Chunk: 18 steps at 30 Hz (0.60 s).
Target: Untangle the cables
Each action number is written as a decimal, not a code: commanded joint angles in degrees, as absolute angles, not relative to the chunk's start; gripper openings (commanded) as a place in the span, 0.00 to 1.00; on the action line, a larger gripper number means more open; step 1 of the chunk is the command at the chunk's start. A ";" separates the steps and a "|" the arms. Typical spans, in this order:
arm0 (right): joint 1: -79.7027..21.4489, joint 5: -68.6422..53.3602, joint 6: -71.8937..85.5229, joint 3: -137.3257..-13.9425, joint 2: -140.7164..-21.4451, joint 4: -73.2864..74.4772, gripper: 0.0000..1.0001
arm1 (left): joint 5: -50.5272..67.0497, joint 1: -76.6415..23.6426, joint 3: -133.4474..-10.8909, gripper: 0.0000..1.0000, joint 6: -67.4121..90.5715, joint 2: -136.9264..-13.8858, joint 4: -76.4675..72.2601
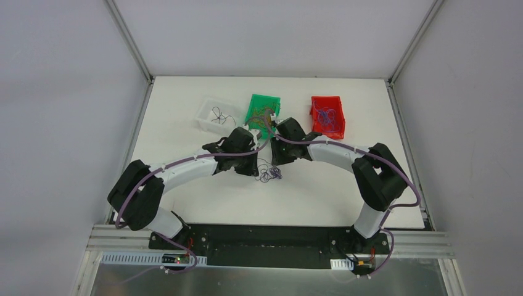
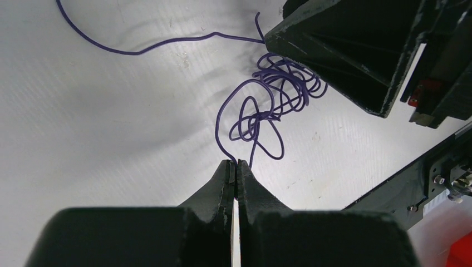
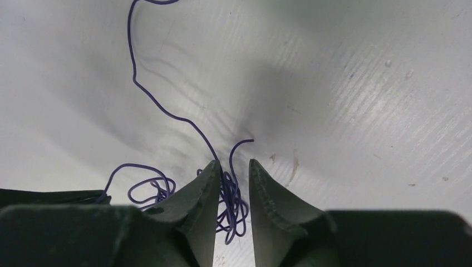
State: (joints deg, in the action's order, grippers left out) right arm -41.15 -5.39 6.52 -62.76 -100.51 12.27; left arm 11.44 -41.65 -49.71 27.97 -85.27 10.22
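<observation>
Left tool (image 2: 235, 166) of mine is pinched shut on one purple strand of the cables (image 2: 276, 89), whose knot lies on the white surface (image 2: 111, 139) just ahead of it. My right tool (image 3: 234, 169) stands open, its fingers (image 3: 203, 194) astride that knot, with loops showing between them.

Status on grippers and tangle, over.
Left gripper shut on purple strand. Right gripper open, straddling the tangle. No obstruction seen.

Lab cell: white walls (image 1: 55, 92), aluminium frame (image 1: 128, 38)
</observation>
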 commanded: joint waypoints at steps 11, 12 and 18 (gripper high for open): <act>-41.96 -12.80 7.57 -63.30 -99.76 13.56 0.37 | 8.59 -41.70 -52.02 0.00 25.27 -82.23 13.79; -42.01 -13.52 7.78 -63.13 -99.80 13.35 0.37 | 8.63 -41.79 -52.10 0.00 25.23 -82.45 13.84; -42.33 -16.14 9.81 -62.87 -100.20 11.46 0.36 | 9.00 -41.75 -52.31 0.00 25.33 -82.89 13.97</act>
State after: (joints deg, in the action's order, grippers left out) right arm -41.80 -13.37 8.03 -62.72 -100.51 13.06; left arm 9.78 -41.65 -50.43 26.28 -83.35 13.30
